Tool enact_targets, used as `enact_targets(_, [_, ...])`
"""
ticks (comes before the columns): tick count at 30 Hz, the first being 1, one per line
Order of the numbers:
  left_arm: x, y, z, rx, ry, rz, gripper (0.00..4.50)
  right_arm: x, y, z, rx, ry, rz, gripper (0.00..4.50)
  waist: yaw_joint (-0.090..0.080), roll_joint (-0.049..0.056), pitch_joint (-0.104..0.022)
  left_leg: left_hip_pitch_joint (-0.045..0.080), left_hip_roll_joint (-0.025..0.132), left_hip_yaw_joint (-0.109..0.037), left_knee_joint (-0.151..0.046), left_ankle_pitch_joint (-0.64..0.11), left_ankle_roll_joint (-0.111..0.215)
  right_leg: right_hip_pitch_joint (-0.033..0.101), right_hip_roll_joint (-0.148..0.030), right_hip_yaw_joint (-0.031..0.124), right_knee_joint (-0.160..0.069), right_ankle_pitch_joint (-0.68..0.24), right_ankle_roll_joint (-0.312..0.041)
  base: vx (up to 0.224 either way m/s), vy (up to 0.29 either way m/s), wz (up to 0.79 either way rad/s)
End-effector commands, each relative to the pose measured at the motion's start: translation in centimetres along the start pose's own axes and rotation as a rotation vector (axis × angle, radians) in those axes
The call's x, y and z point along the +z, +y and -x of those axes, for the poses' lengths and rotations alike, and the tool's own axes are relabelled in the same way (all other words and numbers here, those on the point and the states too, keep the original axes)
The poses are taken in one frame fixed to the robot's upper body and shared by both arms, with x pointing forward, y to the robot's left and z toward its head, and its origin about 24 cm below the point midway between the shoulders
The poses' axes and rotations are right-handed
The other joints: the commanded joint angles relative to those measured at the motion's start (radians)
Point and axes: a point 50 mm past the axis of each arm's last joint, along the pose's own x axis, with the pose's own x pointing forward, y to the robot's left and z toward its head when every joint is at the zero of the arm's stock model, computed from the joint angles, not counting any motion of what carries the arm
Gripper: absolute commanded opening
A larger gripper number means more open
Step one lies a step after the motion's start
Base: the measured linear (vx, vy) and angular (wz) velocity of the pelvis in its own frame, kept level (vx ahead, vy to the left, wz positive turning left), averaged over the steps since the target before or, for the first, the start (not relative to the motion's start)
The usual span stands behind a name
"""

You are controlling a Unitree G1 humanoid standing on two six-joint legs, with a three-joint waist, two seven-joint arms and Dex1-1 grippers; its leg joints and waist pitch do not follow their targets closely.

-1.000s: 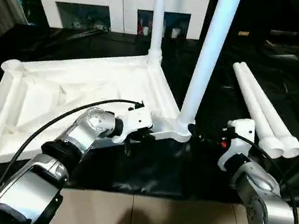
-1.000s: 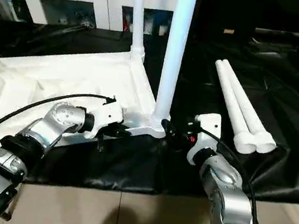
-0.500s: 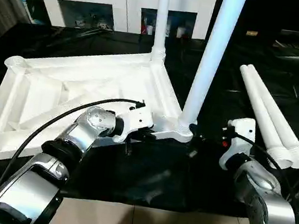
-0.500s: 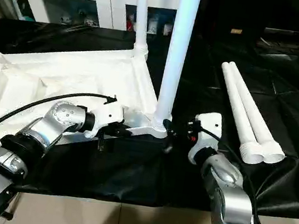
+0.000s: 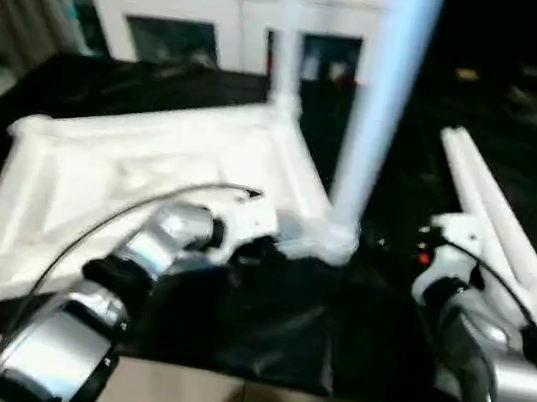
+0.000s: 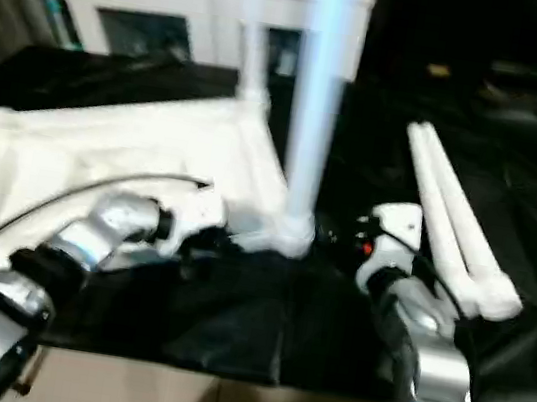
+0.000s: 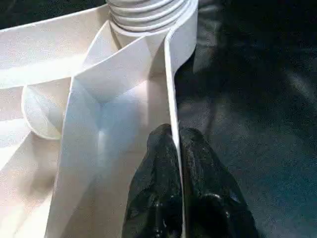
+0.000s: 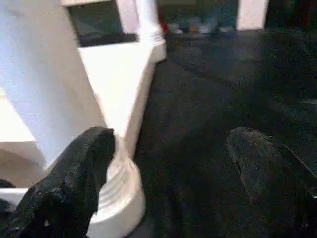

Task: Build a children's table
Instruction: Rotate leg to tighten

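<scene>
Pinching the table top's rim (image 7: 171,94), left fingers (image 7: 158,173) clamp tight; right fingers (image 8: 84,168) spread wide beside a leg (image 8: 49,84).

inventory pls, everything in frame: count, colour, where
Table top: 1, white, lying underside up on the black sheet, at the left.
Fitted legs: 2, white, standing upright in corner sockets, one near, one far.
Loose legs: 2, white, lying side by side on the sheet at the right.
Black sheet: 1, covering the work surface.
Cabinet: 1, white with glass-fronted compartments, at the back.
Left gripper: 1, black fingers shut on the table top's side wall.
Right gripper: 1, black fingers open, one finger beside the near leg's base.
</scene>
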Motion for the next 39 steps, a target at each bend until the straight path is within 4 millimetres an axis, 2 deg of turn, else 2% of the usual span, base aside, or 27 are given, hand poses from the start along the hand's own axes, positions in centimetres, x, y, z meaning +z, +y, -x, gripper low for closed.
enact_targets(1, [2.0, 1.5, 1.1, 0.066, -0.073, -0.080, 0.00, -0.1, 0.5, -0.1, 0.025, 0.008, -0.007, 4.05, -0.034, 0.010, -0.067, 0.190, 0.198, -0.067, -0.132, -0.067, 0.032, -0.071, -0.045, 0.021, 0.005, -0.018, -0.132, 0.106, 0.017, -0.48])
enact_targets(2, [2.0, 1.6, 1.1, 0.064, -0.072, -0.080, 0.00, -0.1, 0.5, -0.1, 0.018, 0.006, -0.014, 4.05, -0.037, -0.003, -0.068, 0.222, 0.225, -0.065, -0.143, -0.109, 0.048, -0.096, -0.079, 0.005, 0.033, -0.007, -0.111, 0.106, 0.017, -0.48])
enact_targets(3, [2.0, 1.6, 1.1, 0.063, -0.072, -0.080, 0.00, -0.1, 0.5, -0.1, 0.013, 0.005, -0.004, 4.05, -0.042, -0.036, -0.062, 0.179, 0.190, -0.105, -0.154, -0.092, 0.188, -0.076, -0.090, 0.001, 0.041, 0.053, -0.073, 0.069, -0.013, -0.52])
enact_targets(4, [2.0, 1.6, 1.1, 0.063, -0.072, -0.080, 0.00, -0.1, 0.4, -0.1, 0.014, 0.003, -0.002, 4.05, -0.036, -0.046, -0.063, 0.132, 0.097, -0.037, -0.099, -0.091, 0.286, -0.041, -0.120, 0.023, -0.041, 0.193, -0.085, 0.084, -0.047, -0.17])
enact_targets(5, [2.0, 1.6, 1.1, 0.063, -0.072, -0.080, 0.00, -0.1, 0.4, -0.1, 0.015, 0.003, 0.000, 4.05, -0.004, -0.089, -0.070, -0.009, -0.034, 0.045, -0.001, -0.135, 0.234, 0.109, -0.150, 0.105, -0.099, 0.247, -0.144, 0.084, -0.047, -0.17])
enact_targets(6, [2.0, 1.6, 1.1, 0.063, -0.072, -0.080, 0.00, -0.1, 0.5, -0.1, 0.016, 0.003, 0.000, 4.05, 0.027, -0.078, -0.088, -0.062, -0.012, 0.014, 0.044, -0.045, 0.185, 0.151, -0.198, 0.144, -0.103, 0.357, -0.172, 0.102, -0.035, 0.18])
enact_targets(7, [2.0, 1.7, 1.1, 0.064, -0.071, -0.080, 0.00, -0.1, 0.4, -0.1, 0.018, 0.004, -0.002, 4.05, 0.033, -0.084, -0.091, -0.081, -0.014, 0.008, 0.047, 0.000, 0.164, 0.159, -0.175, 0.132, -0.092, 0.448, -0.166, 0.093, -0.001, 0.17])
enact_targets(8, [2.0, 1.7, 1.2, 0.065, -0.070, -0.080, 0.00, -0.1, 0.5, -0.1, 0.023, 0.005, 0.000, 4.05, 0.026, -0.061, -0.086, -0.093, -0.001, 0.000, 0.005, 0.089, 0.142, 0.148, -0.126, 0.077, -0.062, 0.549, -0.147, 0.093, -0.001, 0.17])
enact_targets(10, [2.0, 1.8, 1.2, 0.068, -0.067, -0.079, 0.00, 0.0, 0.4, -0.2, 0.027, 0.005, 0.002, 4.05, 0.009, -0.017, -0.095, -0.043, 0.026, -0.007, -0.058, 0.196, 0.163, 0.114, -0.076, 0.005, -0.037, 0.519, -0.099, 0.046, 0.001, 0.01])
enact_targets(11, [1.9, 1.8, 1.3, 0.071, -0.065, -0.079, 0.00, 0.1, 0.3, -0.2, 0.028, 0.004, 0.005, 4.05, -0.071, 0.012, -0.098, 0.189, 0.178, -0.162, -0.075, 0.334, 0.517, -0.114, -0.052, -0.027, 0.066, 0.033, -0.051, 0.091, 0.002, 0.02])
enact_targets(12, [1.9, 1.8, 1.4, 0.071, -0.064, -0.078, 0.00, 0.1, 0.3, -0.2, 0.028, 0.004, 0.006, 4.05, -0.079, 0.000, -0.108, 0.208, 0.201, -0.187, -0.076, 0.402, 0.587, -0.132, -0.070, -0.017, 0.085, -0.049, -0.029, 0.124, -0.019, -0.05])
enact_targets(13, [1.9, 1.8, 1.4, 0.071, -0.064, -0.078, 0.00, 0.1, 0.3, -0.2, 0.028, 0.004, 0.007, 4.05, -0.075, -0.011, -0.099, 0.184, 0.186, -0.170, -0.071, 0.489, 0.605, -0.158, -0.081, 0.004, 0.100, -0.017, 0.037, 0.000, 0.000, 0.00])
enact_targets(14, [1.8, 1.9, 1.4, 0.073, -0.063, -0.078, 0.00, 0.2, 0.2, -0.2, 0.028, 0.003, 0.007, 4.05, -0.076, -0.019, -0.092, 0.166, 0.170, -0.154, -0.076, 0.487, 0.594, -0.159, -0.086, 0.013, 0.096, 0.015, 0.065, 0.000, 0.000, 0.00])
enact_targets(16, [1.8, 1.9, 1.5, 0.074, -0.062, -0.077, 0.00, 0.2, 0.2, -0.3, 0.028, 0.002, 0.009, 4.05, -0.051, -0.061, -0.078, 0.104, 0.053, -0.071, -0.047, 0.237, 0.448, -0.110, -0.105, 0.050, -0.024, 0.178, 0.024, 0.009, -0.045, 0.00])
enact_targets(17, [1.7, 1.8, 1.5, 0.071, -0.062, -0.075, 0.00, 0.2, 0.1, -0.3, 0.028, 0.001, 0.012, 4.05, 0.010, -0.100, -0.089, -0.056, -0.056, -0.006, 0.067, -0.065, 0.244, 0.072, -0.206, 0.155, -0.095, 0.170, -0.047, 0.017, -0.091, 0.01])
enact_targets(18, [1.7, 1.8, 1.5, 0.070, -0.062, -0.074, 0.00, 0.2, 0.1, -0.3, 0.028, 0.001, 0.012, 4.05, 0.019, -0.102, -0.074, -0.050, -0.037, -0.013, 0.066, -0.052, 0.185, 0.058, -0.214, 0.143, -0.110, 0.120, -0.078, 0.037, -0.088, 0.08])
enact_targets(19, [1.7, 1.8, 1.5, 0.069, -0.062, -0.074, 0.00, 0.2, 0.1, -0.3, 0.028, 0.001, 0.012, 4.05, 0.021, -0.094, -0.069, -0.066, -0.030, -0.016, 0.059, 0.016, 0.102, 0.071, -0.188, 0.109, -0.106, 0.046, -0.117, 0.000, 0.000, 0.00])
enact_targets(20, [1.6, 1.6, 1.5, 0.064, -0.058, -0.075, 0.00, 0.2, 0.1, -0.4, 0.028, 0.001, 0.012, 4.05, 0.025, -0.079, -0.066, -0.062, -0.017, -0.018, 0.036, 0.042, 0.084, 0.067, -0.179, 0.098, -0.110, 0.008, -0.151, 0.000, 0.000, 0.00])
enact_targets(21, [1.5, 1.6, 1.5, 0.063, -0.058, -0.076, 0.00, 0.2, 0.1, -0.3, 0.027, 0.001, 0.013, 4.05, 0.019, -0.061, -0.062, -0.041, 0.008, -0.015, -0.026, 0.058, 0.094, 0.050, -0.145, 0.063, -0.114, -0.057, -0.202, 0.000, 0.000, 0.00])
enact_targets(22, [1.5, 1.6, 1.5, 0.063, -0.059, -0.076, 0.00, 0.2, 0.1, -0.3, 0.027, 0.001, 0.013, 4.05, 0.000, -0.036, -0.069, -0.019, 0.039, -0.021, -0.070, 0.119, 0.139, 0.024, -0.094, 0.022, -0.075, 0.027, -0.206, 0.000, 0.000, 0.00])
enact_targets(23, [1.5, 1.5, 1.5, 0.053, -0.057, -0.079, 0.00, 0.2, 0.1, -0.3, 0.027, 0.000, 0.014, 4.05, -0.017, -0.027, -0.090, 0.054, 0.077, -0.048, -0.069, 0.211, 0.222, -0.018, -0.078, 0.003, -0.035, 0.179, -0.233, 0.000, 0.000, 0.00])
enact_targets(25, [1.4, 1.4, 1.5, 0.046, -0.056, -0.080, 0.00, 0.2, 0.2, -0.3, 0.028, -0.001, 0.014, 4.05, -0.034, -0.029, -0.092, 0.073, 0.085, -0.067, -0.048, 0.396, 0.323, -0.049, -0.081, 0.002, -0.016, 0.290, -0.245, 0.055, 0.062, -0.02])
enact_targets(26, [1.3, 1.1, 1.6, 0.020, -0.073, -0.078, 0.00, 0.4, 0.1, -0.3, 0.032, -0.006, 0.021, 4.05, -0.021, -0.043, -0.091, 0.033, 0.064, -0.041, -0.027, 0.495, 0.339, -0.035, -0.117, 0.026, -0.024, 0.411, -0.267, 0.048, 0.065, -0.03])
enact_targets(27, [1.4, 1.0, 1.6, 0.011, -0.080, -0.079, 0.00, 0.5, 0.1, -0.3, 0.034, -0.008, 0.023, 4.05, -0.013, -0.047, -0.093, 0.019, 0.053, -0.030, -0.027, 0.496, 0.321, -0.027, -0.124, 0.031, -0.023, 0.464, -0.275, -0.003, 0.057, -0.02])
enact_targets(28, [1.4, 1.0, 1.6, 0.009, -0.086, -0.073, 0.00, 0.5, 0.0, -0.3, 0.036, -0.009, 0.025, 4.05, -0.006, -0.057, -0.090, 0.003, 0.044, -0.017, -0.035, 0.392, 0.282, -0.015, -0.132, 0.033, -0.026, 0.483, -0.288, 0.000, 0.000, 0.00])
enact_targets(32, [0.9, 1.0, 1.8, -0.012, -0.061, -0.025, 0.00, 1.0, -0.2, 0.1, 0.135, -0.007, 0.045, 4.05, 0.003, -0.056, -0.079, 0.006, 0.063, -0.001, -0.058, 0.104, 0.234, -0.019, -0.134, 0.029, -0.042, 0.300, -0.342, 0.000, 0.000, 0.00])
enact_targets(39, [0.8, 0.9, 1.9, -0.027, -0.058, -0.014, 0.00, 1.4, -0.4, 0.5, 0.237, 0.010, 0.075, 4.05, -0.002, -0.068, -0.068, 0.005, 0.069, 0.017, -0.077, -0.056, 0.170, -0.021, -0.138, 0.033, -0.065, 0.132, -0.309, -0.029, 0.007, 0.01])
